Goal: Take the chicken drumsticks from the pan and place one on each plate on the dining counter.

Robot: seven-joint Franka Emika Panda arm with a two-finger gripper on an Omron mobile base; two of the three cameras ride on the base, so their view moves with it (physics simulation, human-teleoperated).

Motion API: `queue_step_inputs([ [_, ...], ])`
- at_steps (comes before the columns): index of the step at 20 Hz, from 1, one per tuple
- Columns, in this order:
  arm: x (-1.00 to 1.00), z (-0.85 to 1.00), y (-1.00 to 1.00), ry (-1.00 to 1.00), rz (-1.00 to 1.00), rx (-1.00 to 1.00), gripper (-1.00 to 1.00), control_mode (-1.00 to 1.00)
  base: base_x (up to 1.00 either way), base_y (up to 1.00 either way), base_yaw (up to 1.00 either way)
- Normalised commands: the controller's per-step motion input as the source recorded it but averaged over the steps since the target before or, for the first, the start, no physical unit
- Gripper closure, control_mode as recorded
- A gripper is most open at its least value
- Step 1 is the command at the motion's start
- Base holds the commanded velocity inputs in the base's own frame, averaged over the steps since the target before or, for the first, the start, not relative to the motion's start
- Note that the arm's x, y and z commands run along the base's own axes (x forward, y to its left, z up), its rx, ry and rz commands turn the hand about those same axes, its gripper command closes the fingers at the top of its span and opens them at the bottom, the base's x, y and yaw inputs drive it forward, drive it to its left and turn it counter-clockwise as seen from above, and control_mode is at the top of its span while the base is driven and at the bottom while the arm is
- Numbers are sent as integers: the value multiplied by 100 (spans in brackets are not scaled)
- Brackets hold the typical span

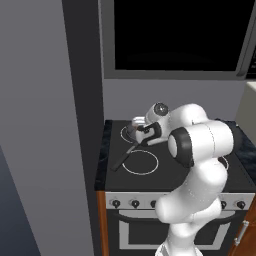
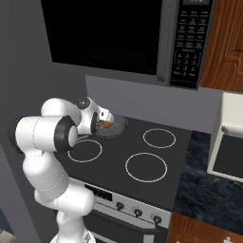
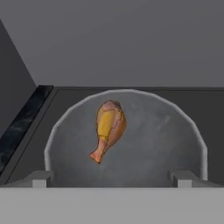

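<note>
Round shallow dark-grey metal frying pan (image 3: 144, 144) sitting on the rear left burner of the black glass stovetop (image 2: 142, 156), near the back left corner, its long straight dark handle (image 1: 123, 156) reaching toward the front left edge. One golden-orange cooked chicken drumstick (image 3: 108, 129) lying flat on the pan floor, a little left of centre in the hand view, thick end toward the back wall, thin bone end toward the camera. Only a sliver of orange (image 2: 107, 125) visible past the hand in the right base view.

White two-finger gripper (image 3: 111, 178) poised over the near rim of the pan, spread wide and grasping nothing; small grey fingertips (image 3: 40, 178) standing well apart on either side of the drumstick, neither touching it.

Three more white burner rings (image 2: 146, 167) on the stovetop, bare. Row of dark knobs (image 1: 125, 203) along the oven's front panel. Black-fronted microwave (image 2: 104, 33) mounted above the stove.
</note>
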Motion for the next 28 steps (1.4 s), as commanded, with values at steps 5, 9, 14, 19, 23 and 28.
queue_step_inputs([
  [5, 30, -11, 2, 0, 0, 0, -100, -100, 0, 0, 0],
  [9, 26, -18, 0, 1, 0, 0, -100, -100, 0, 0, 0],
  [14, 21, -19, 0, 2, 0, 0, -100, -100, 0, 0, 0],
  [19, 4, -20, 0, 5, 0, 0, -100, -100, 0, 0, 0],
  [23, 9, -19, 0, 6, 0, 0, -100, -100, 0, 0, 0],
  [28, 14, -11, 0, 9, 0, 0, -100, -100, 0, 0, 0],
])
